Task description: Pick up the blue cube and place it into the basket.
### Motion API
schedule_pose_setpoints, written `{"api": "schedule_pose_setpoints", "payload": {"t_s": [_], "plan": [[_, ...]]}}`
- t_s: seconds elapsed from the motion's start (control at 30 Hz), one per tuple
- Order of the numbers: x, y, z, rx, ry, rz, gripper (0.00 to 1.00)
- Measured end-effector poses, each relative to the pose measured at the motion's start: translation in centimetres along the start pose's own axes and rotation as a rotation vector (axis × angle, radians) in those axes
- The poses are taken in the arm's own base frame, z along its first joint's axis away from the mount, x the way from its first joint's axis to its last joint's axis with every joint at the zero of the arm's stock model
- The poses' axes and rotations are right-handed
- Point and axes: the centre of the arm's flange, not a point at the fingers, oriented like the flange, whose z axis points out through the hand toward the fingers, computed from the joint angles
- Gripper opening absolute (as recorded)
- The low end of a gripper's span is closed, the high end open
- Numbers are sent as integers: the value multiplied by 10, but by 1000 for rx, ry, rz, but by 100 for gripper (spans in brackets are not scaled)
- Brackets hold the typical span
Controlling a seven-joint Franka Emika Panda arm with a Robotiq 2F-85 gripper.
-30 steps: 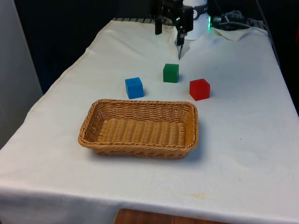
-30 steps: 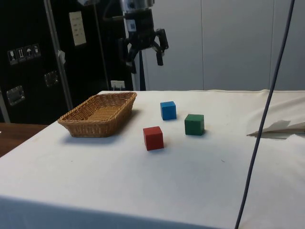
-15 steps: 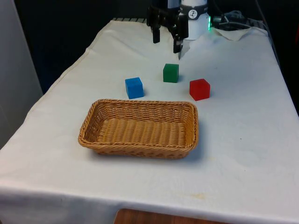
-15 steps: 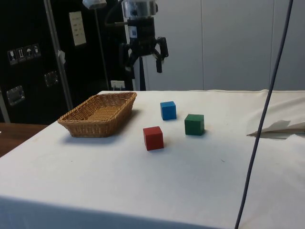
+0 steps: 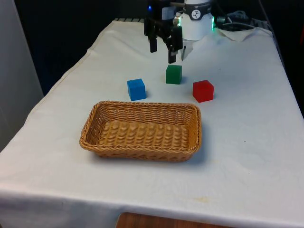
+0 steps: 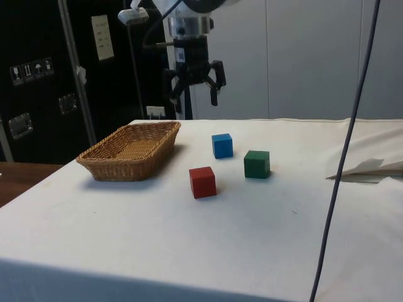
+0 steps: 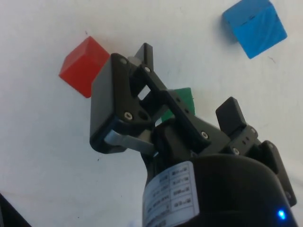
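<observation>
The worktop (image 5: 247, 142) carries four things, and the wicker basket (image 5: 141, 130) is the biggest, lying empty at the end farthest from the robot. Taking the basket as the landmark: the blue cube (image 5: 136, 89) sits just beyond its far rim, toward the front view's left; the green cube (image 5: 174, 74) lies farther beyond that rim, and the red cube (image 5: 203, 90) stands off its far corner on the front view's right. All three cubes rest apart from each other and from the basket.

The hand (image 5: 162, 50) hangs in the air well above the worktop, nearer to the basket than the green cube, its two fingers spread and grasping nothing. In the wrist view the green cube (image 7: 182, 101) lies almost under it, with the blue cube (image 7: 254, 27) off to one side.

The step in hand looks like the approach, before any grasp. The next move probably calls for shifting toward the front view's left until the spread fingers straddle the blue cube, then descending and closing on two opposite faces.
</observation>
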Motion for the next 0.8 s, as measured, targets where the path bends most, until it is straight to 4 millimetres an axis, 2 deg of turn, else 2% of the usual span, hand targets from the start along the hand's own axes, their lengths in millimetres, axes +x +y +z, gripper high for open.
{"api": "schedule_pose_setpoints", "payload": {"t_s": [0.3,0.8], "plan": [[5,9,6,-2,-7,27,100],[14,34,16,-7,1,56,100]]}}
